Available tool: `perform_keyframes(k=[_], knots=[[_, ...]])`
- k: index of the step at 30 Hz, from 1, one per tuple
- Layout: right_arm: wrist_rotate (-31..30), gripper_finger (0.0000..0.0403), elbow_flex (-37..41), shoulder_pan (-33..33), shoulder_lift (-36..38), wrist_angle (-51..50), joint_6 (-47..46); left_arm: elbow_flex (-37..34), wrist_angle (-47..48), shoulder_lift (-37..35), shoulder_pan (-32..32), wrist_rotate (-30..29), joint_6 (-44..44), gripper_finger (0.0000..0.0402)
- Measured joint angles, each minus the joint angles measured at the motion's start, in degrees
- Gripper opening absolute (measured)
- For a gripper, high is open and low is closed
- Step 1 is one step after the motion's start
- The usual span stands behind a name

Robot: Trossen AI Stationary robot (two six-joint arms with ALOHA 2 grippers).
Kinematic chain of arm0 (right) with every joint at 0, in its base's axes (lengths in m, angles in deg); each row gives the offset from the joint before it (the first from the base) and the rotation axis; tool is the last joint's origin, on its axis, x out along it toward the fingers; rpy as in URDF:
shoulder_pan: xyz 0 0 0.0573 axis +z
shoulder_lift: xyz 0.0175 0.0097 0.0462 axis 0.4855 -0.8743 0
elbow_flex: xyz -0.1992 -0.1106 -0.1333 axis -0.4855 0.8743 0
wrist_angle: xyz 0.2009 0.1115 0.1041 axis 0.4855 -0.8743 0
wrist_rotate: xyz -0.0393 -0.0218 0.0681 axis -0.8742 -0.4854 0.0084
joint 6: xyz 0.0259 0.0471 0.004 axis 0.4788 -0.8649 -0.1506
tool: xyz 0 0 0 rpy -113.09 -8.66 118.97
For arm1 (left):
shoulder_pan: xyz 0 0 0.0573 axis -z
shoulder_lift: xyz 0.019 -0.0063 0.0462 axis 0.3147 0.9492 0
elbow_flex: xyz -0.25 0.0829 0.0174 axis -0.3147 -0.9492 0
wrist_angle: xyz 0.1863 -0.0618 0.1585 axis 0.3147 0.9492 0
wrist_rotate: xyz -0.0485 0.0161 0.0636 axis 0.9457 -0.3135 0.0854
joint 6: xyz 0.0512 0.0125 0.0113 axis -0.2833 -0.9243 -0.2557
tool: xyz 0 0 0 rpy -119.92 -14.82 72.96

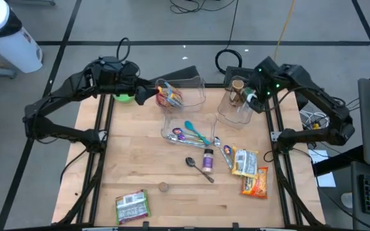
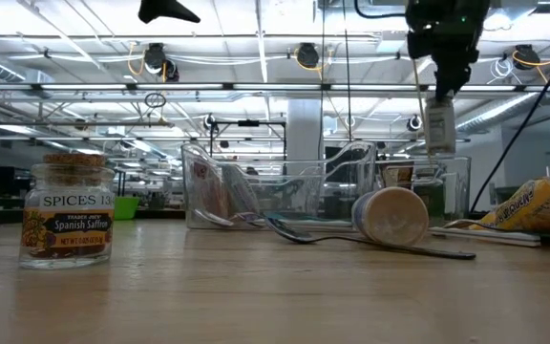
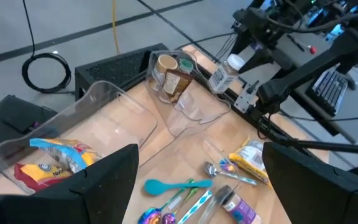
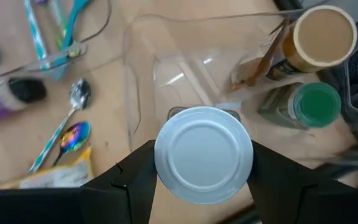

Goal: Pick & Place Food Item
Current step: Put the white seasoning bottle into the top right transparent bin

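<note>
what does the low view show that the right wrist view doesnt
Only the low view shows the Spanish Saffron spice jar standing upright on the table.

The right wrist view more clearly shows the green-lidded jar inside the clear bin, and the purple bottle.

Both show the right gripper holding a white-capped bottle above the bin.

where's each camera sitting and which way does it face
high: overhead, straight down on table, both arms.
low: tabletop level, looking across past saffron jar.
left wrist: on left arm, over open fingers, toward bins.
right wrist: down on white-capped bottle held by right gripper.
shared: that bottle shows in low and left wrist too.
</note>
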Motion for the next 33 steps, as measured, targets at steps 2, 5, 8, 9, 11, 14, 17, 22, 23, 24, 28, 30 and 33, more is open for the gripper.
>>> perform_keyframes(k=[2,5,8,9,11,14,17,22,23,24,28,30,33], knots=[[0.2,0.0198,2.7,0.1,0.6,2.7,-0.1,0.0,0.3,0.1,0.2,0.0,0.0,0.0351],[0.0,0.0198,7.0,-0.2,1.6,8.1,-1.1,0.0,0.1,0.5,0.3,0.1,0.1,0.0351],[-0.2,0.0198,11.0,-0.5,2.5,11.7,-1.2,0.0,0.7,1.0,0.5,0.2,0.2,0.0351],[-0.3,0.0198,12.2,-0.5,2.6,12.5,-1.2,-0.1,0.6,1.0,0.5,0.3,0.2,0.0351],[-0.6,0.0198,14.2,-0.5,2.5,13.7,-1.2,0.0,0.2,1.2,0.6,0.6,0.3,0.0351],[-1.4,0.0198,16.9,-0.5,2.5,16.2,-0.8,0.0,0.5,1.7,0.6,0.4,0.6,0.0351],[-1.5,0.0198,19.3,-0.6,2.5,19.6,-0.9,0.0,0.0,2.0,0.6,0.6,0.1,0.0351],[-1.5,0.0198,22.7,-0.6,2.5,23.0,-1.1,0.0,0.3,2.8,0.6,0.6,0.2,0.0351],[-1.5,0.0198,23.3,-0.9,2.5,23.6,-1.1,0.0,0.1,2.9,0.6,0.6,0.2,0.0351],[-1.5,0.0198,23.8,-1.4,2.5,24.1,-1.1,0.0,0.0,3.1,0.6,0.7,0.2,0.0351],[-1.8,0.0198,25.1,-4.2,2.5,25.4,0.1,0.0,0.4,3.5,0.6,1.6,0.7,0.0351],[-1.8,0.0198,25.2,-6.2,2.4,25.9,0.9,0.0,0.1,3.3,0.6,1.7,0.7,0.0351],[-1.6,0.0198,25.2,-8.5,2.4,26.5,2.3,0.0,0.1,3.4,0.6,1.7,0.8,0.0351]])
